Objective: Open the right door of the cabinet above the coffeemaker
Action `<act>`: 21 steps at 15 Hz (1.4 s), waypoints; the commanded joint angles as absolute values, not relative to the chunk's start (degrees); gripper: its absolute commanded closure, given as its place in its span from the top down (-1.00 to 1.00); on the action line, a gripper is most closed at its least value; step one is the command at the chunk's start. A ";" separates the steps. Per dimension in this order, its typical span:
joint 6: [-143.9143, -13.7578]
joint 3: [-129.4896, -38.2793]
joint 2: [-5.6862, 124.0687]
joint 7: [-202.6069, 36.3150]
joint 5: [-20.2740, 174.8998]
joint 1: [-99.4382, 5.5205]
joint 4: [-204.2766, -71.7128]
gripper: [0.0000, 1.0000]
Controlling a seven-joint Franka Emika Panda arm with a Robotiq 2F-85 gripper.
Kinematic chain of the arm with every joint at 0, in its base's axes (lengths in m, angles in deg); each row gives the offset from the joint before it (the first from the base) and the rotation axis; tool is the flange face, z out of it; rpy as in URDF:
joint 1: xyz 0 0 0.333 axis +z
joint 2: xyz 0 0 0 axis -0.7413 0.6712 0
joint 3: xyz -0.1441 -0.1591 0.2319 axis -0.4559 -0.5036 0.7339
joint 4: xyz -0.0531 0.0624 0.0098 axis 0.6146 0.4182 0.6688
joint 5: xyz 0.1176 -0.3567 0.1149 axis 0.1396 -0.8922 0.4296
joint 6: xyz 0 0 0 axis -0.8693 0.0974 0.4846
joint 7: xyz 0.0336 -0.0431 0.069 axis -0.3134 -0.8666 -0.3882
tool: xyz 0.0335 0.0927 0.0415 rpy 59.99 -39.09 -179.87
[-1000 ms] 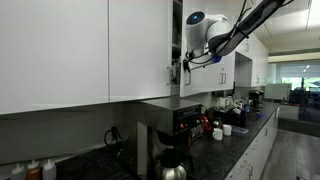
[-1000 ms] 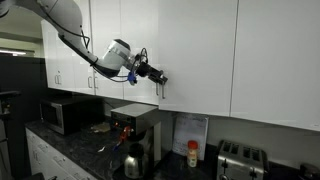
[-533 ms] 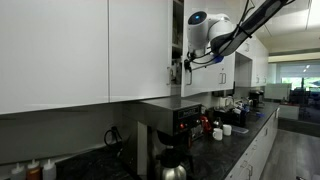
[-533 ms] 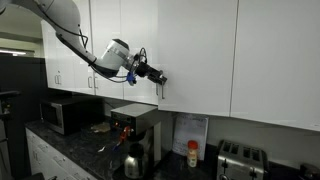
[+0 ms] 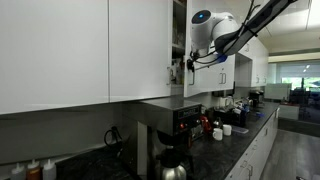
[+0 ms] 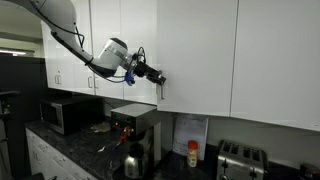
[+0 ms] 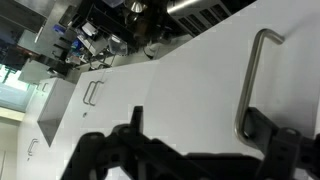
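Ok so the right door [image 6: 196,55] of the cabinet [image 6: 140,25] hangs straight above the coffeemaker [image 6: 135,128]. The coffeemaker is parked on the dark tabletop [image 5: 252,133] at its back edge, up against the wall. In both exterior views the hand [image 6: 158,80] is up at the door's handle edge, with the arm [image 6: 75,35] reaching in from the side. In an exterior view there's a dark gap [image 5: 178,30] right next to that edge of the door, so it looks cracked open a bit rather than flush.

Wrist view: the hand [image 7: 195,118] is released, fingers [image 7: 135,128] spread wide and not squeezing anything. The silver bar handle [image 7: 250,85] runs along the white door face. Its lower end sits just beside one finger, inside the spread as far as I can see. Can't tell if the finger is actually touching the bar.
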State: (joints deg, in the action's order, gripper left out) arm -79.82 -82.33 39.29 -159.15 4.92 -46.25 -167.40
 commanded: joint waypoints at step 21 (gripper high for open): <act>-76.69 -85.20 26.23 -159.62 2.58 -52.83 -179.44 1.00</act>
